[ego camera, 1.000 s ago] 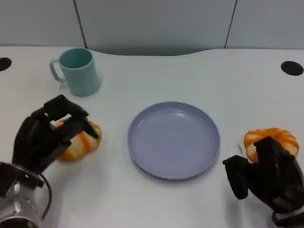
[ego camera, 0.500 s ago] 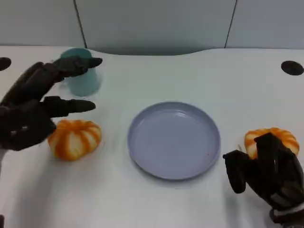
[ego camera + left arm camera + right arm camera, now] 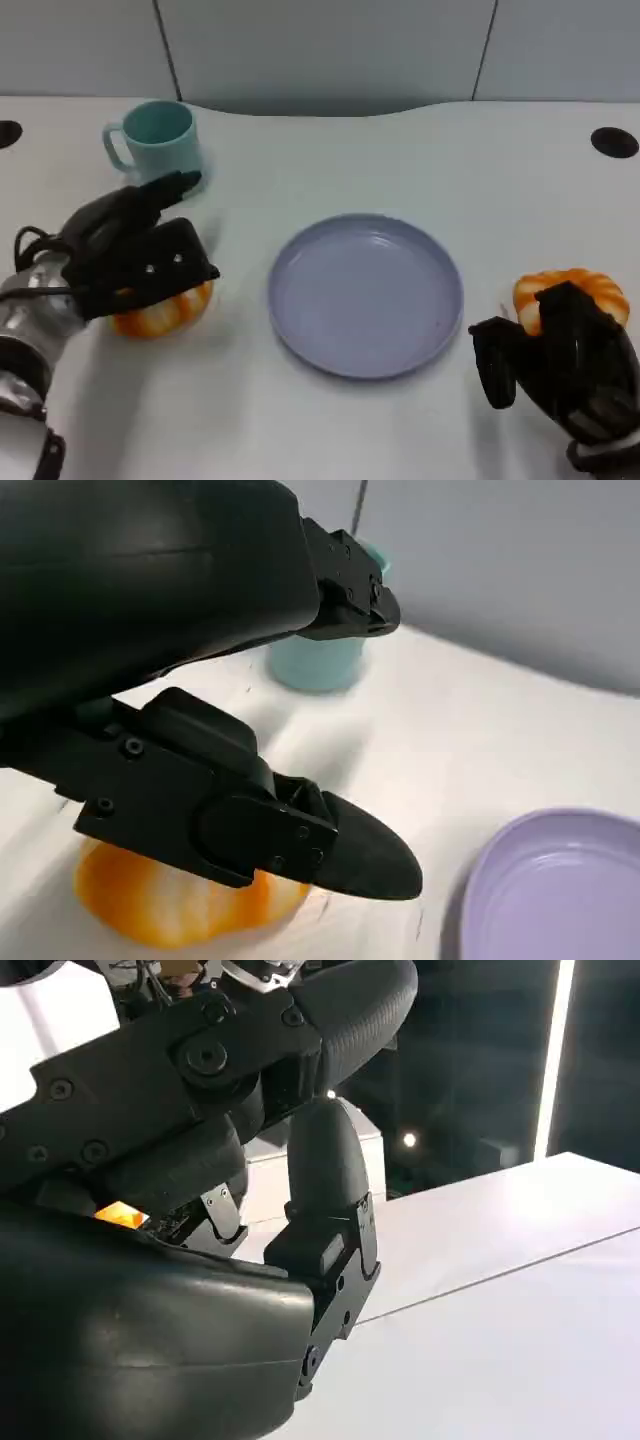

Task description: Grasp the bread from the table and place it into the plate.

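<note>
One bread (image 3: pixel 160 310) lies on the white table (image 3: pixel 330 430) to the left of the plate (image 3: pixel 366 294), apart from its rim. The left robot hand (image 3: pixel 135 255) sits over this bread with fingers (image 3: pixel 310 840) spread above it; whether they grip it cannot be told. A second bread (image 3: pixel 575 290) lies right of the plate, with the right robot hand (image 3: pixel 560 365) just in front of it, fingers curled, its grasp unclear. A teal mug (image 3: pixel 160 145) stands behind the left bread, farther from the plate.
</note>
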{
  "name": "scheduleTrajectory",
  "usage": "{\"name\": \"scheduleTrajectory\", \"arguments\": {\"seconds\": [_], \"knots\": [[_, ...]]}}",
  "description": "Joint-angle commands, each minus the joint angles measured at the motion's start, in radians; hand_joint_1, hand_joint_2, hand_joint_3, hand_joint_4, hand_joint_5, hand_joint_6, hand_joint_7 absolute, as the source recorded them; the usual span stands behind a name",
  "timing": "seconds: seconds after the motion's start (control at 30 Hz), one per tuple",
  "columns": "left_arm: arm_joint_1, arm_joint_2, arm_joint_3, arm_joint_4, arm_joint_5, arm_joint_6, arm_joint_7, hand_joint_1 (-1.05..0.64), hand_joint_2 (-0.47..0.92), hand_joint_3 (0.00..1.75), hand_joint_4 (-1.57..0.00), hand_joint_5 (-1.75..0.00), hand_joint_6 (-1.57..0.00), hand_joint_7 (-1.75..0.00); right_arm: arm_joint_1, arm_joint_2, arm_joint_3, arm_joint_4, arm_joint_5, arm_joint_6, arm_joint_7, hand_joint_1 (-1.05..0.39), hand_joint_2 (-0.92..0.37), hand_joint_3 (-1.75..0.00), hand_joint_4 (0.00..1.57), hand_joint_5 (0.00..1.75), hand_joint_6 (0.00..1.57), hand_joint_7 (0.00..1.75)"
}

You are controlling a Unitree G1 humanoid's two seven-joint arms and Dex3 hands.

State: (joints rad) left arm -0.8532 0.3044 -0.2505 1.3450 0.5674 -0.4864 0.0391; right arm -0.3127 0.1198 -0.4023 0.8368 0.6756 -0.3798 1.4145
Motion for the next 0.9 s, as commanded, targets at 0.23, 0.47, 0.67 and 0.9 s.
{"name": "scheduleTrajectory", "arguments": {"seconds": [0.23, 0.47, 0.67, 0.9], "knots": [[0.001, -0.035, -0.06, 0.034, 0.031, 0.162, 0.016, -1.04, 0.92, 0.13, 0.0, -1.74, 0.0, -0.85, 0.064, 0.006, 0.031, -0.106, 0.005, 0.037, -0.037, -0.37, -0.84, -0.01, 0.86, 1.75, 0.64, 1.75], [0.007, -0.038, -0.102, 0.043, 0.068, 0.223, 0.036, -0.99, 0.92, 0.07, 0.0, -1.75, 0.0, -1.01, 0.069, 0.01, 0.033, -0.119, 0.018, 0.05, -0.033, -0.36, -0.82, 0.0, 0.86, 1.75, 0.69, 1.71], [0.005, -0.034, -0.162, 0.049, 0.127, 0.284, 0.082, -0.76, 0.86, 0.0, 0.0, -1.75, 0.0, -1.08, 0.054, 0.002, 0.024, -0.084, 0.015, 0.01, 0.003, -0.4, -0.85, -0.01, 0.86, 1.75, 0.68, 1.74], [0.005, -0.037, -0.189, 0.051, 0.145, 0.34, 0.147, -0.29, 0.85, 0.01, -0.22, -1.75, -0.06, -1.4, 0.083, 0.007, 0.04, -0.138, 0.012, 0.042, -0.028, -0.37, -0.82, -0.01, 0.87, 1.75, 0.67, 1.71]]}}
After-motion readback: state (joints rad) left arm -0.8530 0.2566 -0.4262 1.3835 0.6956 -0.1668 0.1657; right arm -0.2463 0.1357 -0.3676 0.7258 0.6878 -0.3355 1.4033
